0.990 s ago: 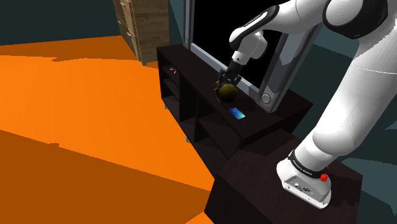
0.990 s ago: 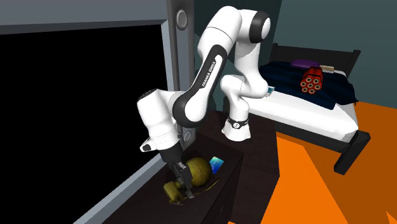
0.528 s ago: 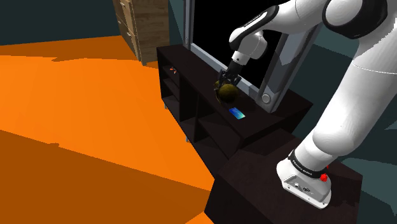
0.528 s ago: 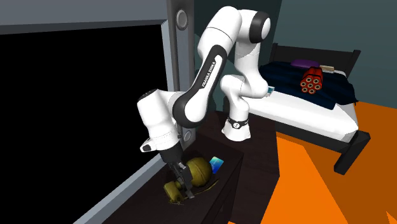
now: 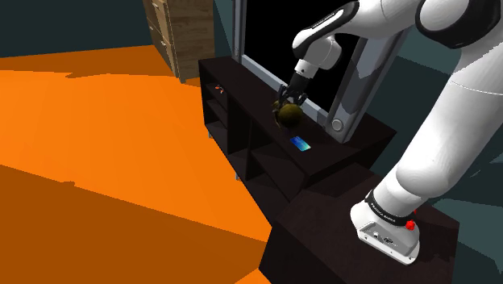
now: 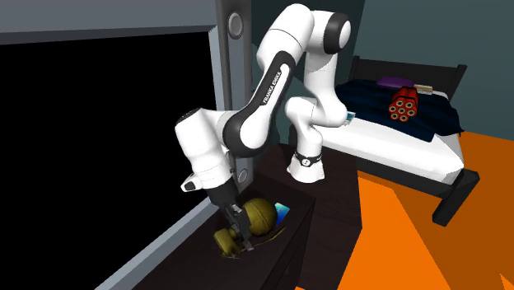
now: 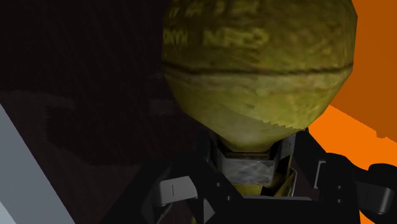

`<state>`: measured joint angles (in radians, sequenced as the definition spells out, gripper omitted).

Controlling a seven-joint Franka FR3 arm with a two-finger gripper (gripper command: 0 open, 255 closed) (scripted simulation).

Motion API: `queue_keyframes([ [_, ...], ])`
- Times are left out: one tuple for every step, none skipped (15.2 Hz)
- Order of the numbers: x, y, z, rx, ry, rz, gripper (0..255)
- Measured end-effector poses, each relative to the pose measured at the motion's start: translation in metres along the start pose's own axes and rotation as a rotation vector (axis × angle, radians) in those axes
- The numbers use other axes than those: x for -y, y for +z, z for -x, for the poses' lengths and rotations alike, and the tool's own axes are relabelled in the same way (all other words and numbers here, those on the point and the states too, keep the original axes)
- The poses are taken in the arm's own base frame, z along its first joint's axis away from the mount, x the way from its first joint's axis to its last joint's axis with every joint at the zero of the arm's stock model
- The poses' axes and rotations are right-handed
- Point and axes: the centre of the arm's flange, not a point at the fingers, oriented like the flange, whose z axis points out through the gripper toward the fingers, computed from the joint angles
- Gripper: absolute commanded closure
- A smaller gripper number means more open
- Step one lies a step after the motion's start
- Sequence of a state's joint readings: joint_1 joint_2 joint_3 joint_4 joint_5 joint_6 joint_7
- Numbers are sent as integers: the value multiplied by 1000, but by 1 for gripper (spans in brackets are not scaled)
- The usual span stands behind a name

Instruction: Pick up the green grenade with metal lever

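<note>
**Shoulder view:** the gripper [image 5: 288, 97] is seen pointing down over the dark cabinet [image 5: 250, 93], in front of the grey screen frame [image 5: 348, 89]. The grenade [image 5: 289, 116] hangs directly beneath it, low over the cabinet top; whether it touches that top cannot be told. A small blue card [image 5: 301, 144] lies near it, apart.

**Second exterior view:** the grenade [image 6: 260, 216] is shown as a rounded olive body with a narrower head end; the gripper [image 6: 238, 234] is closed about that head end; the round body projects sideways toward the blue card [image 6: 282, 212].

**Wrist view:** the fingers [image 7: 191, 181] are drawn in close and clasp the neck, where a grey metal collar [image 7: 251, 169] is noted. The body [image 7: 254, 70] is mottled yellow-green and matt, with a seam round its girth and faint lettering; the orange floor [image 7: 375, 70] is seen beyond.

**Assessment:** the item is judged rigid, hard-shelled, not fragile, and fairly heavy for its bulk. The domed body is judged liable to slip from flat pads, so the neck is considered the sounder hold. With the mass set away from the fingers, swinging about the grip is to be expected under quick motion.
</note>
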<state>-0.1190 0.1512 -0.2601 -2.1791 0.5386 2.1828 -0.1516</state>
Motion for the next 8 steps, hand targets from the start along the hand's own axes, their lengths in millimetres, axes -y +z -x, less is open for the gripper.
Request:
queue_keyframes([
  [3, -7, 1, 0, 0, 0, 255],
  [6, -14, 1, -5, 2, -1, 255],
  [7, -19, 3, -4, 1, 0, 255],
  [10, -25, 3, -3, 1, 0, 255],
  [11, -28, 3, -4, 1, 0, 255],
  [13, -33, 4, -5, 2, 0, 255],
  [14, -36, 4, -3, 1, 0, 255],
  [16, -40, 5, -3, 1, 0, 255],
])
